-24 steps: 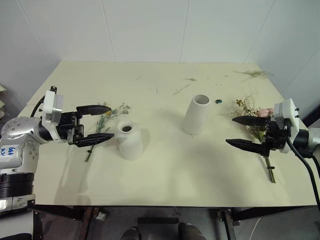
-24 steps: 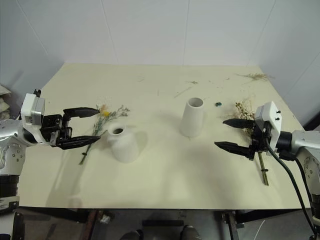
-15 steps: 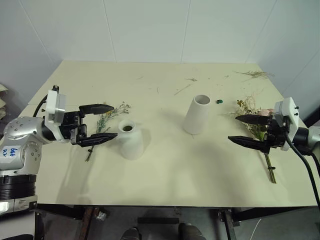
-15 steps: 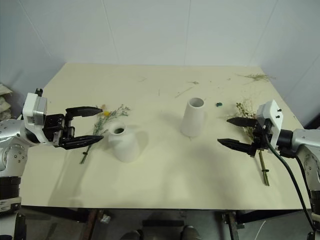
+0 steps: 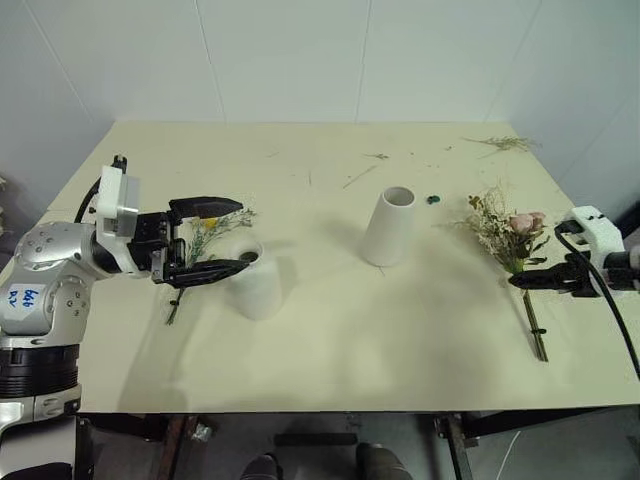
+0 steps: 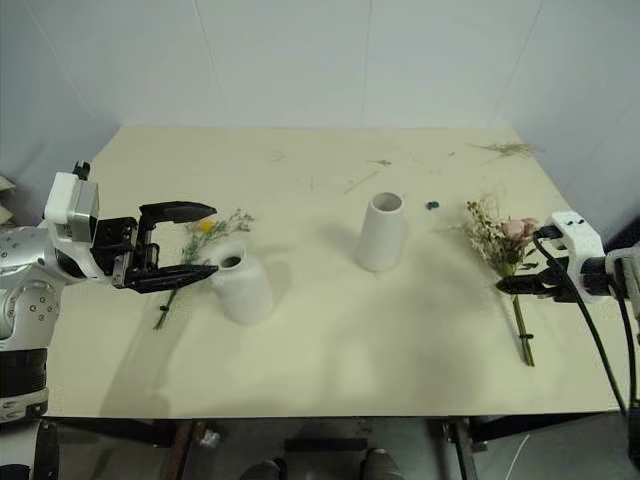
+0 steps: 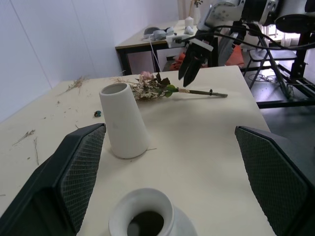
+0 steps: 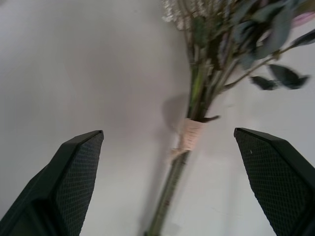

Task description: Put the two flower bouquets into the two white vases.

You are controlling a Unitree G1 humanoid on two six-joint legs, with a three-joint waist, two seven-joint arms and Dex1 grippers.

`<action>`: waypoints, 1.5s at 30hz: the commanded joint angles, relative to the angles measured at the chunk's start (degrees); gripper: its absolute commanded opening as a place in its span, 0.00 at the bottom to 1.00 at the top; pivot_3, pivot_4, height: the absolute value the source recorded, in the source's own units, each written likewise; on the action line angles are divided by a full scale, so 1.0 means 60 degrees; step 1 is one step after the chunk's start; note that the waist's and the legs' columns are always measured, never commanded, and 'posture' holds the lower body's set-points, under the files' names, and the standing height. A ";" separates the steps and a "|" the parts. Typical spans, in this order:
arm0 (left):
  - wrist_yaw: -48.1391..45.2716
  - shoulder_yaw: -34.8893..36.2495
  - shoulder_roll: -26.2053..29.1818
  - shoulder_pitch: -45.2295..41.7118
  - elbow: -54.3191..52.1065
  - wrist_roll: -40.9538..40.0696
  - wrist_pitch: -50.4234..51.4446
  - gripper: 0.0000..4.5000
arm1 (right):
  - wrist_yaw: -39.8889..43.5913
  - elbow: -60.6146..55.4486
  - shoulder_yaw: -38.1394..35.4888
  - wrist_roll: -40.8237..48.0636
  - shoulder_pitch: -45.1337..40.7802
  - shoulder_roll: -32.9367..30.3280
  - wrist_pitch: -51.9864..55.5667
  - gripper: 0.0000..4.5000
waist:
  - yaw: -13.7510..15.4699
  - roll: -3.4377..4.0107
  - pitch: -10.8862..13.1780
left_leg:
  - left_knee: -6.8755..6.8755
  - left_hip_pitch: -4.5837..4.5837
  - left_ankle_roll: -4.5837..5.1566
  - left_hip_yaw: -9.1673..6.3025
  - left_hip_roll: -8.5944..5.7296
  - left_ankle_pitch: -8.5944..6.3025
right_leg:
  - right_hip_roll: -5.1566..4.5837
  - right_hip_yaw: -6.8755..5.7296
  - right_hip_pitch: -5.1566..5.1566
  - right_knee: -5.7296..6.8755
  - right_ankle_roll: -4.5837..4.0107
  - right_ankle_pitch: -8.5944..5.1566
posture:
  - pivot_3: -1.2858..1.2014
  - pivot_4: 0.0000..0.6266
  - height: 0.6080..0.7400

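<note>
1. A pale yellow flat worktop (image 5: 330, 340) is seen, with white walls behind it.
2. A short round white vase with a narrow neck (image 5: 255, 285) is stood near the left side of the worktop.
3. A thin bunch with a yellow ball flower (image 5: 205, 240) is laid flat just behind and left of that short vase.
4. The left gripper (image 5: 220, 238) is held wide open and empty, above the thin bunch and right next to the short vase.
5. A tall white cone-shaped vase with a wide mouth (image 5: 388, 226) is stood upright near the middle, well apart from the short one.
6. A big bunch with pink roses and green leaves (image 5: 512, 240) is laid flat near the right edge, its stems tied with a tan band (image 8: 189, 135).
7. The right gripper (image 6: 520, 283) is held wide open and empty, just over the stems of the big bunch.
8. Loose dried sprigs (image 5: 500, 144) are scattered at the back of the worktop, and a small dark green bit (image 5: 434, 199) is seen near the tall vase.
9. Blue writing is seen on a white label (image 5: 22, 297) on the left arm, but it cannot be read.
</note>
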 commanded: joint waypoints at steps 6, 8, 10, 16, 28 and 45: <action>0.0385 0.0519 0.0299 0.0420 -0.1032 -0.0421 0.0322 1.00 | -0.0165 0.2371 0.1064 -0.1358 -0.1248 0.1012 -0.0986 1.00 | -0.0092 0.0000 0.0000 | 0.0003 0.0001 0.0000 0.0001 -0.0002 0.0000 | 0.0000 0.0001 0.0000 0.0005 0.0005 0.0002 | 0.52 0.24 1.00; 0.0462 0.0540 0.0305 0.0468 -0.1164 -0.0459 0.0384 1.00 | -0.0120 0.3007 0.1221 -0.1650 -0.1491 0.1215 -0.1387 0.96 | -0.0090 0.0000 0.0000 | 0.0004 0.0000 -0.0001 0.0001 -0.0002 0.0000 | 0.0000 0.0001 0.0000 0.0007 0.0005 0.0002 | 0.52 0.24 1.00; 0.0511 0.0554 0.0316 0.0496 -0.1232 -0.0470 0.0412 1.00 | 0.0051 0.3466 0.1352 -0.1879 -0.1712 0.1349 -0.1721 0.87 | -0.0089 0.0000 0.0000 | 0.0012 0.0001 -0.0001 0.0001 -0.0004 0.0001 | -0.0001 0.0001 0.0004 0.0009 0.0011 0.0005 | 0.52 0.24 1.00; 0.0590 0.0502 0.0317 0.0426 -0.1214 -0.0453 0.0405 1.00 | 0.0142 0.4422 0.1238 -0.2338 -0.2301 0.1647 -0.2497 0.42 | -0.0129 0.0001 0.0000 | 0.0015 0.0005 -0.0003 0.0001 -0.0004 0.0002 | 0.0002 0.0001 0.0002 0.0023 0.0011 0.0006 | 0.52 0.24 1.00; 0.0395 0.0005 0.0084 -0.0350 0.0004 -0.0024 0.0008 1.00 | -0.0573 0.3686 -0.1271 -0.1106 -0.2120 0.1933 -0.4399 0.02 | -0.0128 0.0001 0.0000 | 0.0016 0.0006 -0.0005 0.0000 -0.0005 0.0004 | 0.0002 0.0001 0.0003 0.0032 0.0012 0.0006 | 0.52 0.24 1.00; 0.1423 -0.0168 -0.0766 -0.0582 0.1191 0.0612 -0.0522 1.00 | -0.2720 -0.2322 -0.4267 0.2746 -0.1835 0.6587 -0.7885 0.02 | -0.0123 0.0010 0.0002 | 0.0019 0.0009 -0.0020 -0.0012 -0.0001 0.0020 | 0.0006 0.0004 -0.0008 0.0122 0.0017 0.0008 | 0.52 0.24 1.00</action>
